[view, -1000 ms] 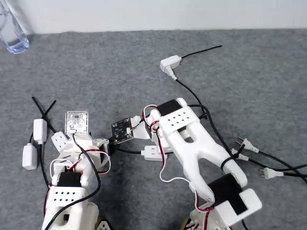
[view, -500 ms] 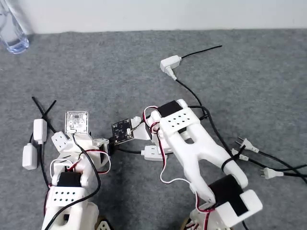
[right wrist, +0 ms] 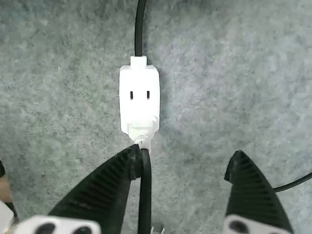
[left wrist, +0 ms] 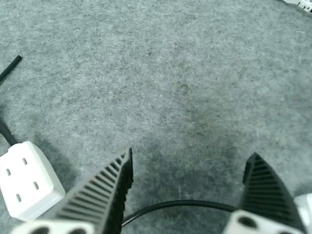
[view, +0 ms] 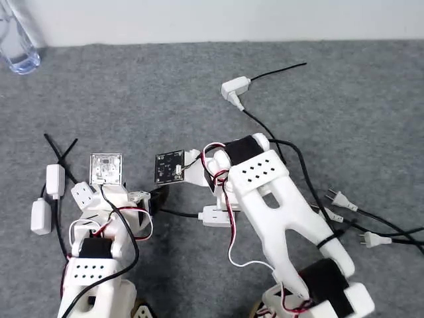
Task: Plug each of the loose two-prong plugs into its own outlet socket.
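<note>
A white inline socket with two slots lies on the grey carpet, a black cable at each end. My right gripper hangs open just above it, one finger beside the cable. In the high view this socket sits partly under the right arm. Three loose two-prong plugs lie at the right on black cords. My left gripper is open over bare carpet, with a black cable between its fingers and a white multi-hole socket beside it.
A square camera board sits on the wrist of the left arm. Two white adapters sit at the far left. An angled white plug lies at the back. A clear bottle stands in the back left corner.
The right arm has swung and pulled slightly to the right, and its wrist camera board has turned and shifted away. The left arm has not moved.
</note>
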